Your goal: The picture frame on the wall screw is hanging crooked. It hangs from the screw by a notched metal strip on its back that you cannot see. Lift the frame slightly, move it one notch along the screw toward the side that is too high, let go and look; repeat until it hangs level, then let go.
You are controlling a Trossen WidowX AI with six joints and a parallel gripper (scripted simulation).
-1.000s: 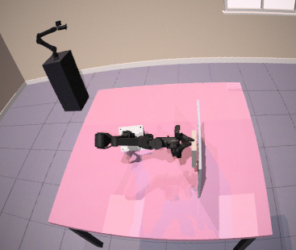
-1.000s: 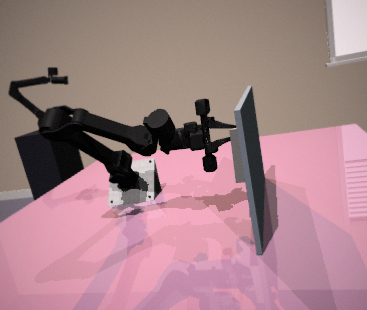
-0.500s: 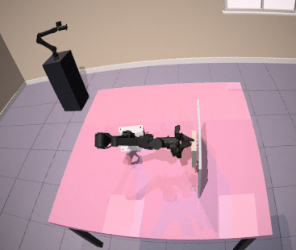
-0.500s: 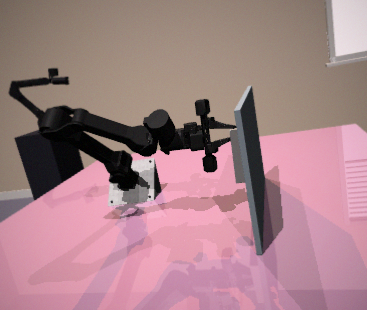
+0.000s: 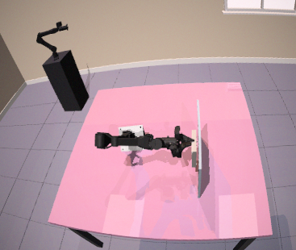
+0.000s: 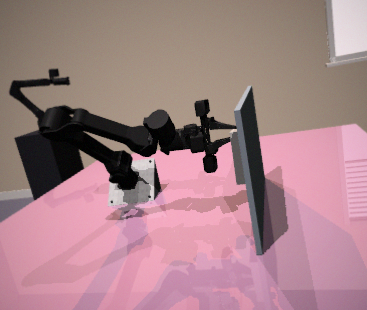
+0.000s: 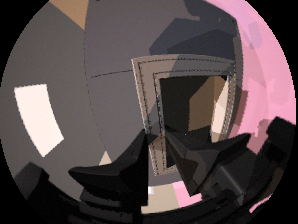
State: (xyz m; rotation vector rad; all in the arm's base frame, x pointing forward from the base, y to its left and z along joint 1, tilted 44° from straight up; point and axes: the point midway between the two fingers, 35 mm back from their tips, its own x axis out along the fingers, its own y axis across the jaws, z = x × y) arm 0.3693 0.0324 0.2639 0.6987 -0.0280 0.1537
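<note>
One black arm (image 5: pixel 131 141) (image 6: pixel 102 131) reaches level across the pink tabletop (image 5: pixel 86 193) (image 6: pixel 317 280), its jaws (image 5: pixel 193 140) (image 6: pixel 235 134) closed on the picture frame (image 5: pixel 193 141) (image 6: pixel 237 162) (image 7: pixel 145 95). The picture frame is at the near face of an upright panel (image 5: pixel 199 133) (image 6: pixel 251 165) (image 7: pixel 112 55), above the tabletop. In the wrist view its pale brown border, lined with dark dashes, surrounds a dark, glossy middle with tan patches, and the fingertips meet the border low on its left side. The screw and the notched strip are hidden, and whether the frame hangs level cannot be told. The arm stands on a white base plate (image 5: pixel 139 129) (image 6: pixel 152 167). Well apart, beyond the tabletop, a second, smaller-looking black arm (image 5: pixel 46 35) (image 6: pixel 27 86) is mounted on a tall black pedestal (image 5: pixel 67 82) (image 6: pixel 27 160) near the beige wall (image 5: pixel 143 32) (image 6: pixel 177 45).
</note>
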